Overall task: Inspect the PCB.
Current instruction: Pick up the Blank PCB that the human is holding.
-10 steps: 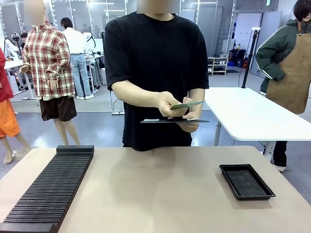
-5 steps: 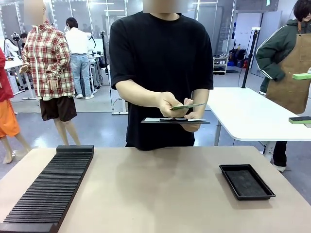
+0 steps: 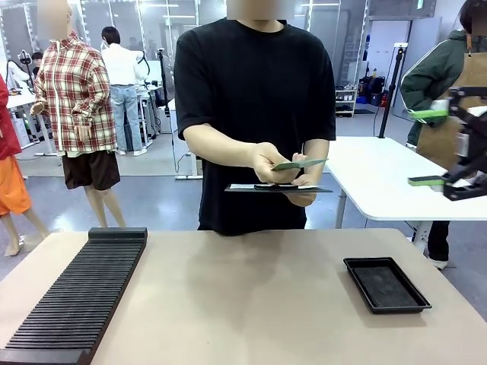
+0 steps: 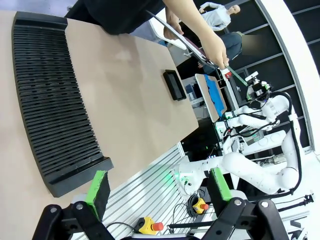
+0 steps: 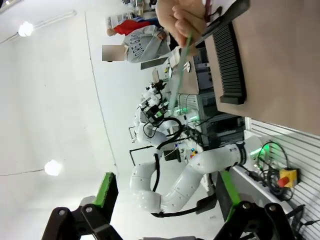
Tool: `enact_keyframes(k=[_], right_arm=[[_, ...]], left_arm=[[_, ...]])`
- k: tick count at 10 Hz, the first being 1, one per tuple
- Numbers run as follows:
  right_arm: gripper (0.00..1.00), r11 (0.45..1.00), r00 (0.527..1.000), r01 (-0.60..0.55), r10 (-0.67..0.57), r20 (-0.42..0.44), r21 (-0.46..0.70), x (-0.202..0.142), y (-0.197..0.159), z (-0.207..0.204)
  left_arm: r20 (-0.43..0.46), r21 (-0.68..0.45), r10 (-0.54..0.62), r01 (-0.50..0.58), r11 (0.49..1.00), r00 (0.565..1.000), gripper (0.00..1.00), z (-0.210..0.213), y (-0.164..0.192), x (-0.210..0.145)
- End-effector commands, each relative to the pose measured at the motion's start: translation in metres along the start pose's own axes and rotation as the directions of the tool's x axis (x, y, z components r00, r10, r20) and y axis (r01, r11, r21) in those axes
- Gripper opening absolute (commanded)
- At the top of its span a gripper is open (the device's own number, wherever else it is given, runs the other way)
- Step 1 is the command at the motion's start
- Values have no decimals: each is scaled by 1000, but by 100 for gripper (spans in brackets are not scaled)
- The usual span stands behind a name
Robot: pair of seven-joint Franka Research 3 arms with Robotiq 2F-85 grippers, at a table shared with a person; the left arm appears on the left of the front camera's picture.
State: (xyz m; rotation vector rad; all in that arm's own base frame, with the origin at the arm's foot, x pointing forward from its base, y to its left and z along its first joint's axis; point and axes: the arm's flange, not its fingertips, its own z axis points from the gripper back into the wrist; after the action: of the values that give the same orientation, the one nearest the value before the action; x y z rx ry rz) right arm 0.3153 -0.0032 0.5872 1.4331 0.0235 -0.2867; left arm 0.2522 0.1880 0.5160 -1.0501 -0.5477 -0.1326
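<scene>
Edgewise, thin green PCB

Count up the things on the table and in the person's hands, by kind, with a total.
Black slotted rack: 1
Black tray: 1
PCB: 1
Clipboard: 1
Total: 4

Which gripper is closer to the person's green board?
Right. Right gripper hangs level with the thin green PCB, to its right; left gripper sits farther off, by the near end of the black slotted rack.
</scene>
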Motion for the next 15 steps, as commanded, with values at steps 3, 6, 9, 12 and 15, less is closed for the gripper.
enact_keyframes(k=[3,6,9,12,15], right_arm=[[100,996,991,81,-78,-107,25,30,11,-63],[100,994,981,109,-107,-161,3,36,7,-85],[100,989,970,148,-147,-194,-6,50,-3,-118],[84,988,970,153,-144,-195,31,61,-10,-130],[0,987,971,152,-142,-191,41,63,-16,-129]], left_arm=[[-8,10,5,-5,1000,1000,100,0,-1,0],[-8,10,5,-5,1000,1000,100,0,-1,0],[-8,10,5,-5,1000,1000,100,0,-1,0],[-8,10,5,-5,1000,1000,100,0,-1,0],[-8,10,5,-5,1000,1000,100,0,-1,0]])
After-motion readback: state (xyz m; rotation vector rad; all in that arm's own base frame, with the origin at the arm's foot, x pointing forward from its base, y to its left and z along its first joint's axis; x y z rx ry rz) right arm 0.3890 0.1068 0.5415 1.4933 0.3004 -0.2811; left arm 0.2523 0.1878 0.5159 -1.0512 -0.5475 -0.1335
